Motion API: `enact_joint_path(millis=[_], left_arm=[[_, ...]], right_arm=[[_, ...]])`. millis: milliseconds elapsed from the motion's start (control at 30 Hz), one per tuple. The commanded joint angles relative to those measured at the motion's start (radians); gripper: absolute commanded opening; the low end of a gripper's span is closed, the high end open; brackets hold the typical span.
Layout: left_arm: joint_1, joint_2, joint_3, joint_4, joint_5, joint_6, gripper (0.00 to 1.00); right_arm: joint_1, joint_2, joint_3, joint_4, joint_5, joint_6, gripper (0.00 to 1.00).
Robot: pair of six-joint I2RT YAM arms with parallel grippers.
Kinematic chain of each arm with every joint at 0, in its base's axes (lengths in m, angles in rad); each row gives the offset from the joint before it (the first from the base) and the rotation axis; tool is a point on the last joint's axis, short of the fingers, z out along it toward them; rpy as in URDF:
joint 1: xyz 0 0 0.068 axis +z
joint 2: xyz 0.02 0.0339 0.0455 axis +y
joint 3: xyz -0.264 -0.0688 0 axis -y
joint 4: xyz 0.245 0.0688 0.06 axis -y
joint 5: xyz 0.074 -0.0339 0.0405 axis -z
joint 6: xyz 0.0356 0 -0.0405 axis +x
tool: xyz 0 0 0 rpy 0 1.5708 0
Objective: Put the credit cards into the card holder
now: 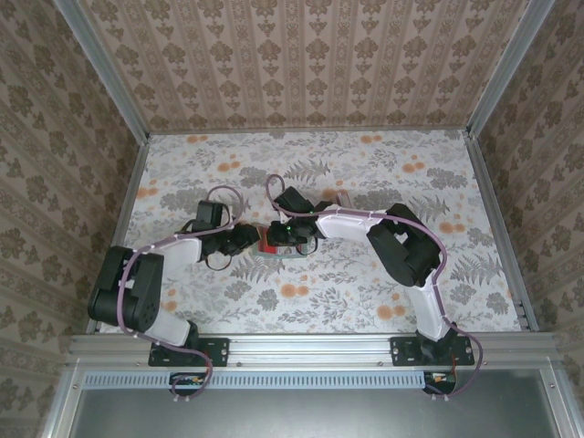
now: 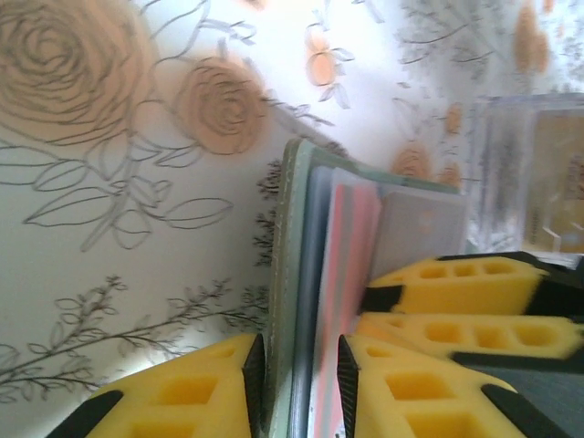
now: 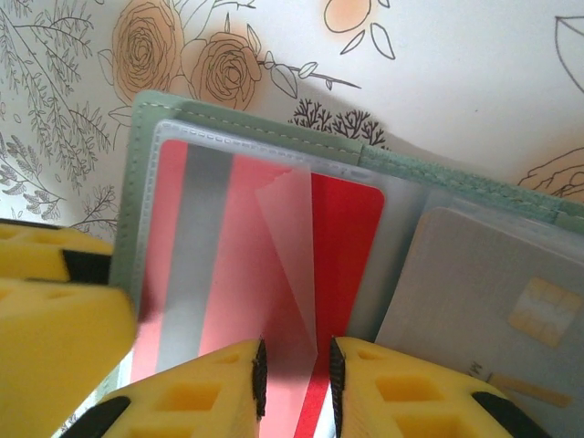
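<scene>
The sage-green card holder [image 1: 274, 249] lies open at the middle of the table, where both grippers meet. In the right wrist view the card holder [image 3: 274, 137] shows clear sleeves with a red credit card [image 3: 351, 237] partly under one of them. A grey chip card [image 3: 484, 310] lies to its right. My right gripper [image 3: 297, 388] has its jaws a narrow way apart over a lifted clear flap and the red card's edge. My left gripper [image 2: 299, 383] is closing on the edge of the card holder [image 2: 290, 228], which it sees edge-on. No orange-yellow card is in view.
A clear plastic tray [image 2: 529, 173] stands just beyond the holder. The right gripper's yellow fingers [image 2: 456, 283] crowd close beside my left jaws, and a left finger [image 3: 55, 328] shows in the right wrist view. Wallpapered walls enclose the flowered table [image 1: 365, 173].
</scene>
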Motion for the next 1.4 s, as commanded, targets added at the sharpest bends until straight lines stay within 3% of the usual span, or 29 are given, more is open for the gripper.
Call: enact_joint_path(millis=[0,233,433,667,1000,1367], left_arm=[[-0.010,-0.050,0.024,-0.016,0.041,-0.013,0.28],[-0.010,-0.061,0.013,-0.010,0.037,-0.021,0.21],[-0.010,-0.057,0.009,0.011,0.042,-0.030,0.06],[-0.010,-0.055,0.016,0.002,0.036,-0.024,0.00],[-0.013,-0.165,0.069,-0.158,-0.026,0.035,0.00],[-0.036,-0.164,0.112,-0.205,-0.041,0.051,0.00]], right_arm=[[-0.001,0.034,-0.011,-0.009,-0.026,-0.013,0.29],[-0.015,0.023,-0.039,0.037,-0.061,0.011,0.29],[-0.026,0.018,-0.067,0.074,-0.086,0.031,0.29],[-0.031,-0.006,-0.082,0.093,-0.106,0.035,0.32],[-0.052,-0.146,-0.108,0.036,-0.068,-0.012,0.38],[-0.043,-0.160,-0.123,0.139,-0.182,0.005,0.44]])
